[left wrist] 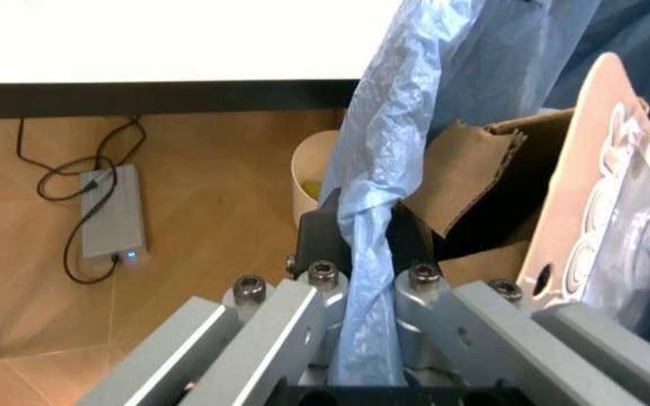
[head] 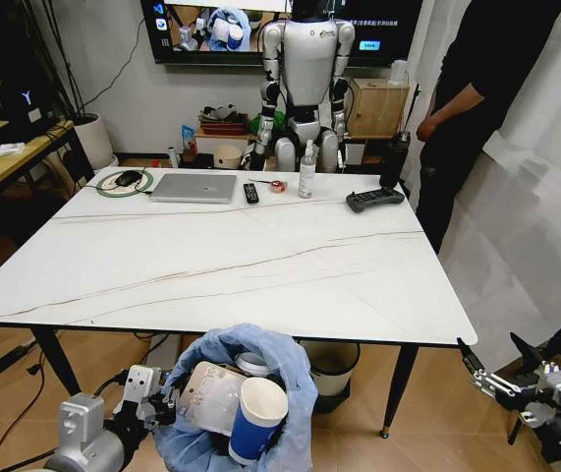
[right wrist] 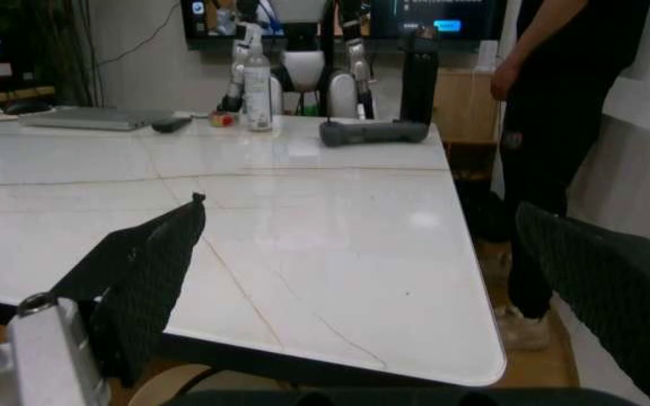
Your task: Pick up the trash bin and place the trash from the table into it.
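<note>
1. Trash bin (head: 260,393) — small round bin lined with a crinkly light-blue bag (left wrist: 388,186) that spills over its rim. It sits below the near edge of the table, in front of the robot, left of centre in the head view, its mouth facing up and tipped slightly toward the camera.
2. Trash inside the bin: a blue-and-white paper cup (head: 257,418) stands nearly upright at the near side, long axis roughly vertical, open end up; beside it a pale flat packet (head: 206,395) lies tilted, leaning toward the left gripper. In the left wrist view, torn brown cardboard (left wrist: 466,173) pokes up next to the packet.
3. Left gripper (head: 152,393) — at the bin's left side, fingers (left wrist: 302,317) closed on a bunched fold of the blue bag at the rim; the plastic runs between the two metal fingers.
4. Right gripper (head: 491,372) — low at the robot's right, off the table's near right corner, well apart from the bin; its black fingers (right wrist: 145,271) are spread and hold nothing.
5. Table (head: 260,265) — white marble-look top with thin veins, black legs.
6. Far edge of the table: laptop (head: 194,187), remote (head: 251,193), spray bottle (head: 307,172), black controller (head: 373,199).
</note>
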